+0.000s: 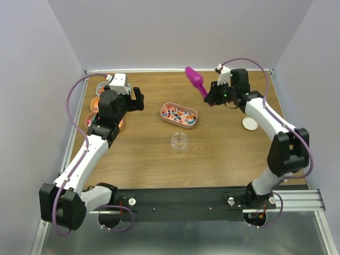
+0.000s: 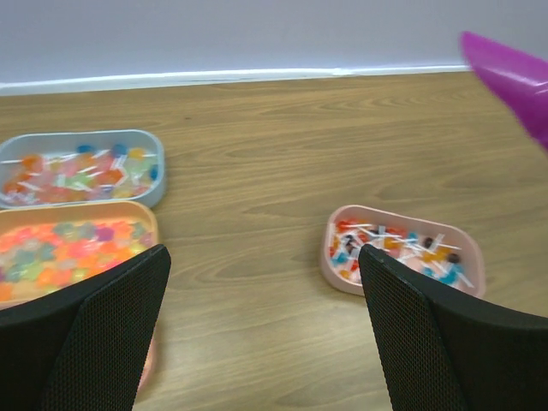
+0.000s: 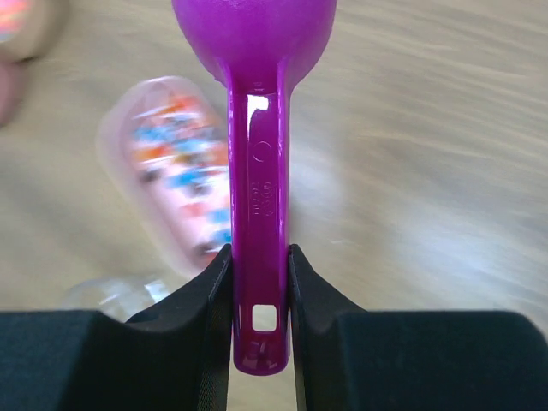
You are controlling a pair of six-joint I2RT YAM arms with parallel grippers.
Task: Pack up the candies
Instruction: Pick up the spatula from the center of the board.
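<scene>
Top view: a wooden table point(image 1: 223, 154) carries a pink oval plastic tray point(image 1: 163, 113) full of small multicoloured candies point(image 1: 178, 113). A small clear round container point(image 1: 179, 141) stands just in front of it, and a round cream lid point(image 1: 249, 124) lies well to the right. The right end effector point(image 1: 211, 96) clamps the handle of a magenta plastic scoop point(image 1: 195, 81), held above the table behind the pink tray. The left end effector point(image 1: 137, 99) hovers at far left, its arm hiding most of the other trays there.

Left wrist: its black mesh fingers point(image 2: 103, 334) stand wide apart, holding nothing. Beyond them a pale blue tray point(image 2: 158, 175) and a peach tray point(image 2: 86, 208) lie side by side, both holding candies.

Right wrist: both fingers point(image 3: 201, 317) press the scoop's handle. Raised lettering on the handle is too small to read.
</scene>
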